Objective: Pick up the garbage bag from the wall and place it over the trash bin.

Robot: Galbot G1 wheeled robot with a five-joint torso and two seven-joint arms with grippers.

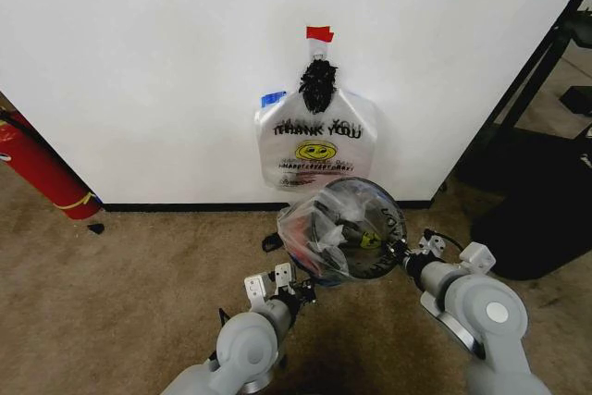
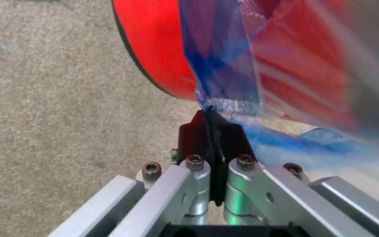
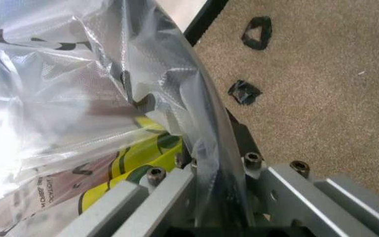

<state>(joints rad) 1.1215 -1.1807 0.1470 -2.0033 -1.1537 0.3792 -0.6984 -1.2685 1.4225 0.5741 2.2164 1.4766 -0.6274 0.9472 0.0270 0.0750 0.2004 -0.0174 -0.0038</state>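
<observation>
Tools both pinched the garbage bag (image 1: 319,240) over the trash bin (image 1: 370,228): left tool (image 2: 210,118) closed on its blue edge, right tool (image 3: 219,163) clamping its rim.

Hanging from a clear hook (image 1: 319,41), under a black knotted bundle (image 1: 317,83): white "THANK YOU" smiley bag (image 1: 315,147), with a blue scrap (image 1: 272,98) just beside its upper corner. Leaning at the far left: red fire extinguisher (image 1: 39,168). Spread below: beige carpet (image 1: 120,302), strewn with small black scraps (image 3: 256,33). Standing at right: dark metal stand (image 1: 539,90) over a black base (image 1: 536,219).
</observation>
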